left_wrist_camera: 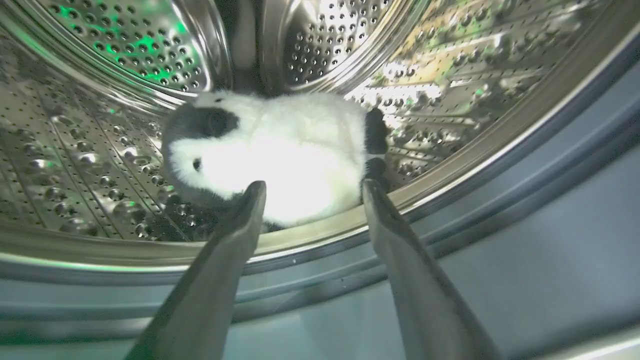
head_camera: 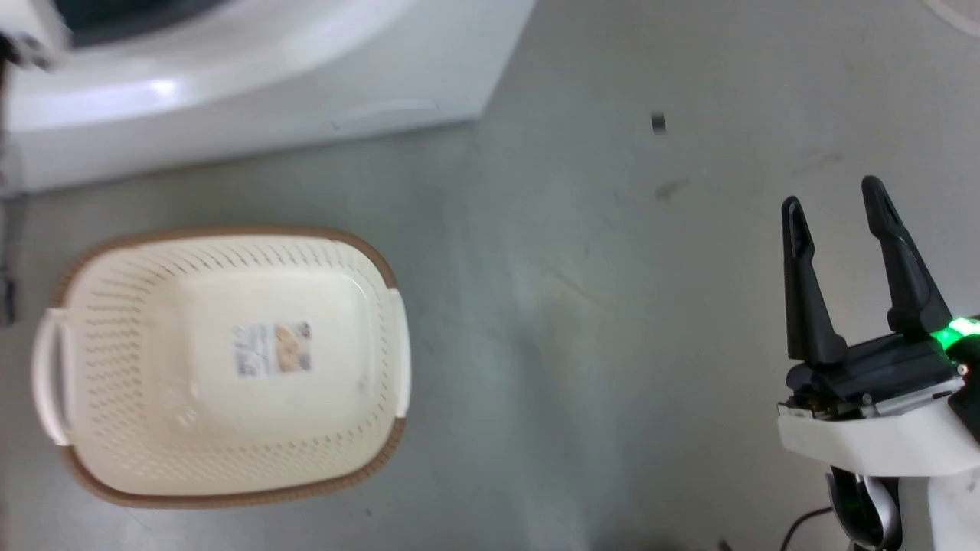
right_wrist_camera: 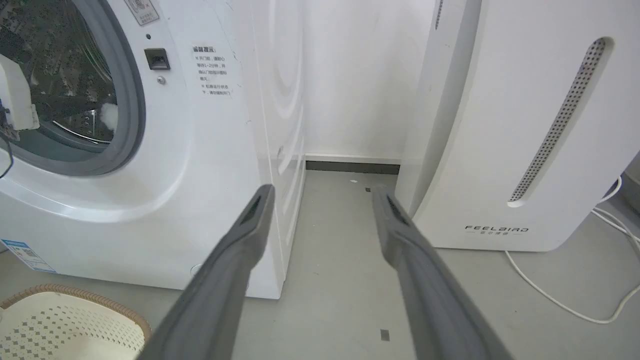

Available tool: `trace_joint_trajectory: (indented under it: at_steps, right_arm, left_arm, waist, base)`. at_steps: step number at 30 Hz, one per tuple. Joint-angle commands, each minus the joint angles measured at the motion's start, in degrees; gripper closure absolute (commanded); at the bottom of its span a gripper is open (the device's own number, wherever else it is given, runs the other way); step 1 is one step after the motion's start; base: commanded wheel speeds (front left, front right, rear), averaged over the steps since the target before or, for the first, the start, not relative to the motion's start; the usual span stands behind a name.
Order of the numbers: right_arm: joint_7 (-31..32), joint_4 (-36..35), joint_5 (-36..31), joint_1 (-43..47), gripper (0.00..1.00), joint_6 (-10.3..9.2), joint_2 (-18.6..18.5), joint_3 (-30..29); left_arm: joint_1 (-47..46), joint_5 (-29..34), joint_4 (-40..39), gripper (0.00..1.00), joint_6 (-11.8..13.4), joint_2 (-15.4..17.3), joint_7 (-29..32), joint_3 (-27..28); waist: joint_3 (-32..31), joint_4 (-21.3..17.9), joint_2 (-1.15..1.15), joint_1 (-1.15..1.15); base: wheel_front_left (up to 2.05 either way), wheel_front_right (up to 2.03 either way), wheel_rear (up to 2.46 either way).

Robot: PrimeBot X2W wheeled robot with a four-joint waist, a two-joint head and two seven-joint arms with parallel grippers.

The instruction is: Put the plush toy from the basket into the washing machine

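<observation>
The washing machine [head_camera: 230, 84] is cut off at the top of the head view, where I can see just its white front and a dark sliver of the porthole. That view is also slightly blurred. From the right wrist, the porthole is cropped by the picture's left edge. A pale part of the left arm [right_wrist_camera: 15, 100] reaches into it, and the white patch deeper in is too small to make out.

The plush toy [left_wrist_camera: 280, 155] is in the machine. It lies on the perforated steel drum [left_wrist_camera: 75, 165] near the drum's front lip, with one black eye patch and a black limb showing. Glare washes out its middle and its underside is hidden.

The left gripper [left_wrist_camera: 314, 184] points into the drum with its fingers spread wide and holds nothing. The toy sits beyond and between the tips, and I cannot tell whether either tip brushes the fur.

The right gripper [head_camera: 833, 193] hangs over the grey floor [head_camera: 574, 306], well away from the basket [head_camera: 230, 232]. Its fingers are apart and it grips nothing. From its own wrist it [right_wrist_camera: 324, 190] faces the gap between the washer and the white FEELBIRD appliance [right_wrist_camera: 500, 125].

The basket stands on the floor just in front of the washer, and the label [head_camera: 272, 348] on its bottom is in plain sight. The right wrist view catches just one corner of the basket. A white cable [right_wrist_camera: 550, 295] trails along the floor beside the appliance.
</observation>
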Motion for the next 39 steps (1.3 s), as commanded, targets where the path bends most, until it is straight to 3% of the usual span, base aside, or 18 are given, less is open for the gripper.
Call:
trace_joint_trajectory:
  at_steps: [1, 7, 11, 18, 25, 34, 39]
  right_arm:
    - [-0.3, 0.5, -1.1, 0.9, 0.00, -0.05, 0.0, -0.5]
    - [-0.3, 1.8, -3.3, 3.3, 0.00, -0.05, 0.0, -0.9]
    - [-0.3, 2.6, -4.3, 5.0, 0.00, -0.05, 0.0, -1.1]
    - [-0.3, 3.4, -5.1, 7.8, 0.00, -0.05, 0.0, -2.0]
    - [-0.3, 4.1, -5.3, 9.5, 0.00, -0.05, 0.0, -2.2]
    - [-0.3, 6.1, -5.0, 12.5, 0.00, -0.05, 0.0, -1.3]
    - [-0.3, 7.7, -5.0, 13.6, 0.00, -0.05, 0.0, -1.4]
  left_arm:
    - [2.9, -1.5, -0.1, 0.00, -0.2, -1.2, -3.1, -0.3]
    - [12.5, -5.2, -4.9, 0.00, -0.2, -5.1, -8.0, -0.4]
    - [21.8, -6.8, -15.1, 0.00, 0.1, -7.1, -8.2, 2.3]
    - [42.7, -6.4, -33.5, 0.00, 5.0, -11.3, -8.3, 7.2]
    - [58.8, -3.5, -45.9, 0.00, 7.8, -15.1, -8.3, 8.6]
    - [73.0, 0.1, -52.5, 0.00, 8.9, -20.4, -8.3, 10.2]
    - [77.3, 3.8, -54.6, 0.00, 8.1, -22.3, -8.3, 10.9]
  waist:
    - [-7.5, 3.4, 0.00, 0.00]
    - [-15.5, 7.1, 0.00, 0.00]
    - [-19.8, 9.3, 0.00, 0.00]
    - [-25.7, 12.0, 0.00, 0.00]
    - [-28.4, 13.4, 0.00, 0.00]
    - [-31.6, 14.8, 0.00, 0.00]
    - [-32.6, 15.4, 0.00, 0.00]
  base:
    - [0.00, 0.00, 0.00]
    - [0.00, 0.00, 0.00]
    - [0.00, 0.00, 0.00]
    - [0.00, 0.00, 0.00]
    - [0.00, 0.00, 0.00]
    - [0.00, 0.00, 0.00]
    - [0.00, 0.00, 0.00]
